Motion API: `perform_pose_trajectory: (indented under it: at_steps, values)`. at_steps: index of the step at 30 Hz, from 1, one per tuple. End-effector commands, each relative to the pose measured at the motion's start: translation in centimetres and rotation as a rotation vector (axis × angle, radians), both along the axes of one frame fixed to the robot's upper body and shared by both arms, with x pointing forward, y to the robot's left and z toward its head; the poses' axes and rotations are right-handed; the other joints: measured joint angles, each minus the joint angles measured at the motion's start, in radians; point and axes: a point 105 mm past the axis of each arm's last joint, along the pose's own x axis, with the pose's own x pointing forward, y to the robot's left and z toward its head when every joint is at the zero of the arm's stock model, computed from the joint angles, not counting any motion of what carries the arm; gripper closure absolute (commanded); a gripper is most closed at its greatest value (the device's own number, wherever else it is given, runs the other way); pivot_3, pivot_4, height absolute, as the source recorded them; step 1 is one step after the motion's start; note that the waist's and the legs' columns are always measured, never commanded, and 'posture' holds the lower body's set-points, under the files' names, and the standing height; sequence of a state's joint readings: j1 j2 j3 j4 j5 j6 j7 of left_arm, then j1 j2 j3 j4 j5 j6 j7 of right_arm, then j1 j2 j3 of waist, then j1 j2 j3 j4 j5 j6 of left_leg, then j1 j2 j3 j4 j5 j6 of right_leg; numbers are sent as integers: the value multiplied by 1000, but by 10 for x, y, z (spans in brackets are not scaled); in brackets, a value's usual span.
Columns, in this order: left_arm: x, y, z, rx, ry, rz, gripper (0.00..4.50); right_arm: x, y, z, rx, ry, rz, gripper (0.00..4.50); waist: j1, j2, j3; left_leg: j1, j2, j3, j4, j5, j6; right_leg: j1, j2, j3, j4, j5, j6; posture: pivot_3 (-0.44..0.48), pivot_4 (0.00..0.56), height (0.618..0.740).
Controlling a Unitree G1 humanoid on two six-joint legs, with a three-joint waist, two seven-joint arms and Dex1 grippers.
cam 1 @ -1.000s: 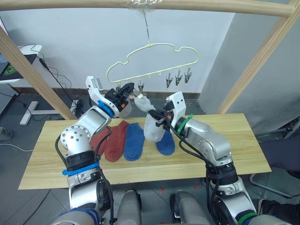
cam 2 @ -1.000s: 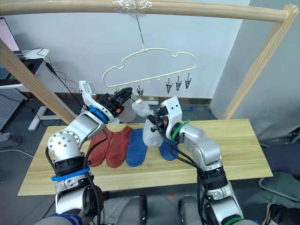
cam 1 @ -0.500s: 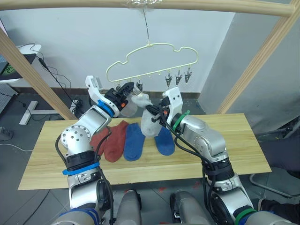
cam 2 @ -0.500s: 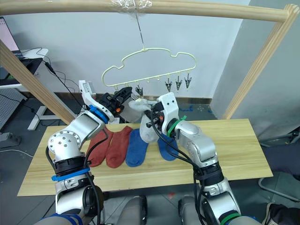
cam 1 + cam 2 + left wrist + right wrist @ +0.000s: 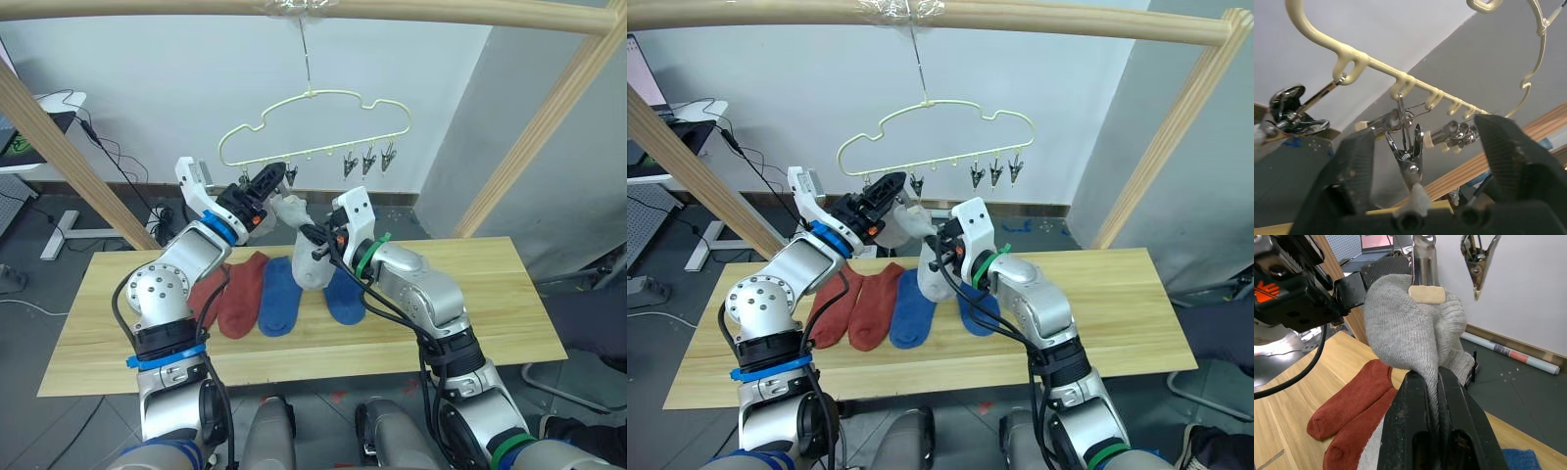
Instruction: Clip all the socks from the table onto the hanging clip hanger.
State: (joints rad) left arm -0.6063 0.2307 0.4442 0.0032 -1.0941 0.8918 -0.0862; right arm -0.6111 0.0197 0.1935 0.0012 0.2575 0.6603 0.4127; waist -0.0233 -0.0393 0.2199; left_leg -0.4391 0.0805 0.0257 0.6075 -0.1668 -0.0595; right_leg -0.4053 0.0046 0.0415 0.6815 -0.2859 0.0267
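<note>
- Grey sock (image 5: pixel 312 257): held up above the table (image 5: pixel 490 313), its long axis close to vertical, top edge under the clip hanger (image 5: pixel 313 127), lower end hanging toward the socks lying below.
- In the right wrist view a metal clip (image 5: pixel 1425 264) with a pale pad bites the bunched top of that sock; a second clip (image 5: pixel 1476 264) hangs free just beside it.
- Right gripper (image 5: pixel 1437 396): fingers narrow, pinching a fold of the grey sock between them.
- Left gripper (image 5: pixel 263 184): raised at 10 o'clock from the grey sock, among the clips; in the left wrist view its fingers (image 5: pixel 1354 166) stand wide on either side of a hanging clip (image 5: pixel 1409 156), without visibly pressing it.
- Clip hanger: pale yellow, wavy outline, hung by its hook from a wooden pole (image 5: pixel 441 12); its row of clips runs roughly from 9 to 3 o'clock.
- Two rust-red socks (image 5: pixel 235 294) and two blue socks (image 5: pixel 279 294) lie flat side by side on the table, long axes from 12 to 6 o'clock, the red pair at 9 o'clock of the blue.
- I cannot read any writing or labels.
</note>
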Motion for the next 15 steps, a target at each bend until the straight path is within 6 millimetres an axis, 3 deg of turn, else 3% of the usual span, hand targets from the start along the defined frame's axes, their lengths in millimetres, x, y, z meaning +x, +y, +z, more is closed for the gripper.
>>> perform_pose_trajectory:
  at_steps: [1, 3, 6, 11, 15]
  values:
    - [-6, 3, 11, 30, -61, 2, 23, -6, 12, 16, 51, -27, 62, 4500, 0, 0, 0, 0, 0, 0, 0, 0, 0, 0, 0, 0, 0, 0, 0, 45, 221, 740]
    - [-7, 9, 7, 134, -68, 44, 23, -11, 20, 15, 74, 14, 110, 4500, -1, 0, 1, 0, 0, 0, 0, 0, 0, 0, 0, 0, 0, 0, 0, 49, 224, 740]
    - [-16, 16, -8, 361, -105, 93, 0, -19, 28, 11, 109, 78, 169, 3688, -5, 0, 1, 0, 0, 0, -2, 0, 0, -1, 0, 1, 0, 0, 0, 59, 216, 740]
    - [-23, 28, -22, 535, -153, 185, 0, -23, 26, 1, 118, 142, 189, 1943, 4, 0, 1, 0, 1, 0, -3, 0, 0, -1, 0, 0, -1, 0, -1, 59, 216, 740]
    - [-29, 27, -27, 587, -178, 194, 0, -24, 7, -15, 62, 146, 159, 451, 19, 0, 1, 0, 0, 1, -3, 0, 0, -1, -1, 0, -1, 0, -1, 71, 208, 740]
